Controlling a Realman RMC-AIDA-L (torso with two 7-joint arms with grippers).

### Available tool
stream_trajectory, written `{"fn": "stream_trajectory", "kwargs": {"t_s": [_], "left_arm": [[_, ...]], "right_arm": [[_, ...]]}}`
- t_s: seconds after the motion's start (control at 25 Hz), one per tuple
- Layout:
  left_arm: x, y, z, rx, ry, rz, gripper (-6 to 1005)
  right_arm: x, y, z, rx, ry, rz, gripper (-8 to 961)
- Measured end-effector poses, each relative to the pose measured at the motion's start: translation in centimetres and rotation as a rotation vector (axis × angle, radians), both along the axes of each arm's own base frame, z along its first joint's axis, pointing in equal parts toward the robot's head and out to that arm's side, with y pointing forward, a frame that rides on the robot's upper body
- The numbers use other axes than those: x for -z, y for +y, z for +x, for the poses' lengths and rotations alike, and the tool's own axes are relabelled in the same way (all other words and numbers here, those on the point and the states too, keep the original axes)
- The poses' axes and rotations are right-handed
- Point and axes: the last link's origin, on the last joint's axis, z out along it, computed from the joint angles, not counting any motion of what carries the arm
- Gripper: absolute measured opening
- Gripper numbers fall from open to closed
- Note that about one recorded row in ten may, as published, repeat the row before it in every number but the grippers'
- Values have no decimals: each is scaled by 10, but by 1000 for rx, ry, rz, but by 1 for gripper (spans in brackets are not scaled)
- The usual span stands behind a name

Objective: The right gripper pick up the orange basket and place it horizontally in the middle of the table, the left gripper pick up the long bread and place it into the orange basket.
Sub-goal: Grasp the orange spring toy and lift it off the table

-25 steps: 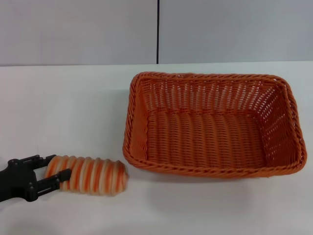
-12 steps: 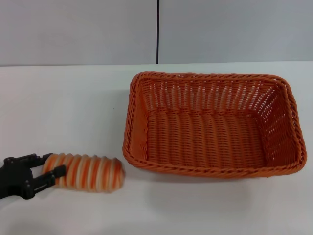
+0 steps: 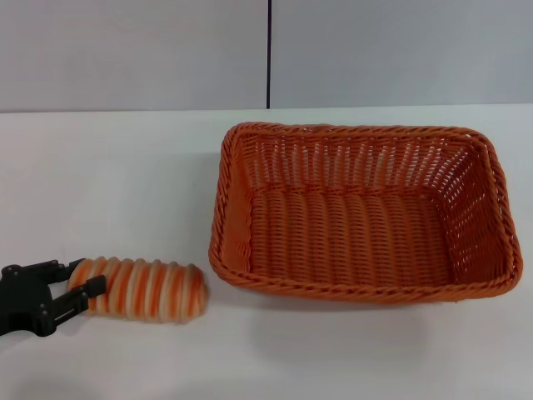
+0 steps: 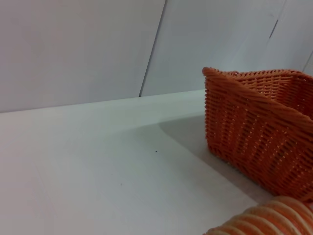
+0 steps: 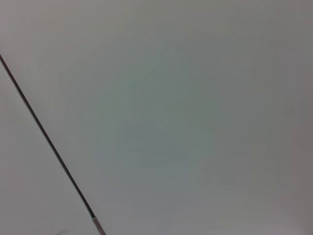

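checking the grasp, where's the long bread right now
In the head view the long bread lies at the near left of the table, its left end between the left gripper fingers, just left of the orange basket and outside it.

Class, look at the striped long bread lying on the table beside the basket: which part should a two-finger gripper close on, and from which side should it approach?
Grip the long bread across its narrow width, probably near the end pointing away from the orange basket. It lies flat and lengthwise on the table, so approaching from the robot's left keeps clear of the basket rim. The left gripper already straddles that end.
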Motion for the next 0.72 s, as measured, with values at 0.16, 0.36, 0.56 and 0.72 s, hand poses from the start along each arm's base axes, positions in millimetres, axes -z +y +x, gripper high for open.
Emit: {"fn": "stream_trajectory", "kwargs": {"t_s": [0.16, 0.36, 0.56, 0.72], "left_arm": [[-1, 1, 1, 0, -3, -2, 393], [-1, 2, 1, 3, -3, -3, 366], [-1, 3, 2, 4, -3, -5, 320], [-1, 2, 2, 3, -4, -9, 294]], "right_arm": [[0, 1, 0, 2, 0, -1, 600], [0, 3, -1, 0, 0, -1, 600], [0, 4, 0, 7, 1, -3, 600], [1, 5, -1, 6, 1, -4, 600]]}}
